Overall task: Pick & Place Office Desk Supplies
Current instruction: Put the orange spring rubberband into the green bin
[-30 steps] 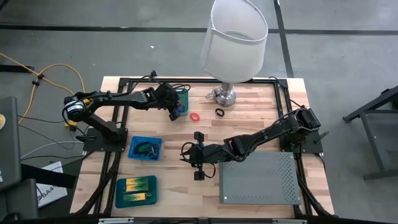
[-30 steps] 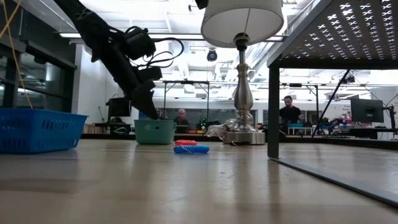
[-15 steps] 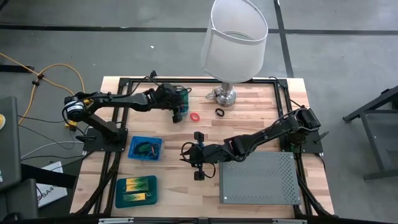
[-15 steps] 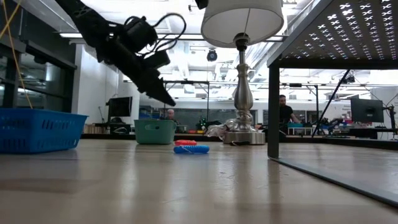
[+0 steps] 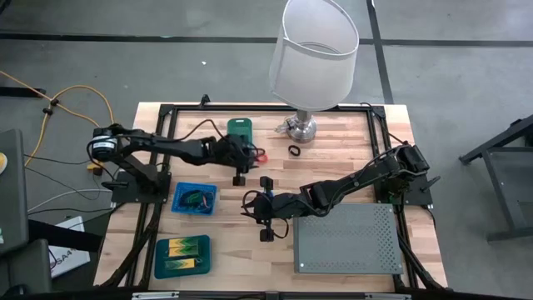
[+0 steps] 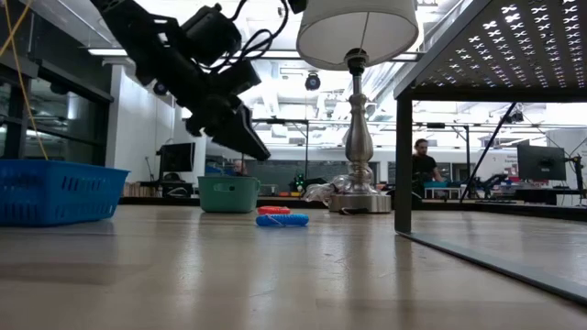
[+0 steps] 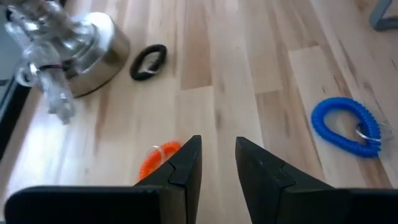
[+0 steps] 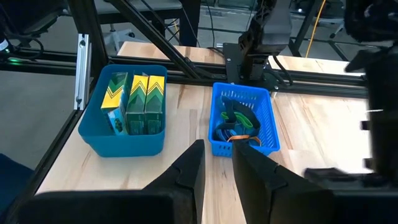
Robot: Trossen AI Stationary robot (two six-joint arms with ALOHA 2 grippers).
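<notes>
My left gripper (image 5: pixel 250 160) (image 7: pixel 217 146) hangs above the table, slanting down, its fingers a narrow gap apart with nothing between them. A red ring (image 7: pixel 158 163) (image 5: pixel 261 156) lies on the wood just beside its fingertips, partly hidden by one finger. A blue coil (image 7: pixel 345 124) (image 6: pixel 282 220) and a black ring (image 7: pixel 148 61) (image 5: pixel 294 151) lie farther off on the table. My right gripper (image 5: pixel 250 208) (image 8: pixel 217 149) waits mid-table, raised, narrowly open and empty. Yellow-and-green blocks (image 8: pixel 134 102) stand in a blue tray (image 5: pixel 160 258).
A green bin (image 5: pixel 240 127) stands at the far edge. A blue mesh basket (image 5: pixel 176 197) with coils sits near left. The lamp's chrome base (image 5: pixel 301 127) stands at the far middle under its white shade. A grey perforated box (image 5: pixel 346 237) fills the near right.
My left gripper has swung away from the green bin toward the table's near side and a little right, ending beside the red ring. It has rolled and tipped from pointing steeply down to a shallower slant. The bin now shows uncovered.
</notes>
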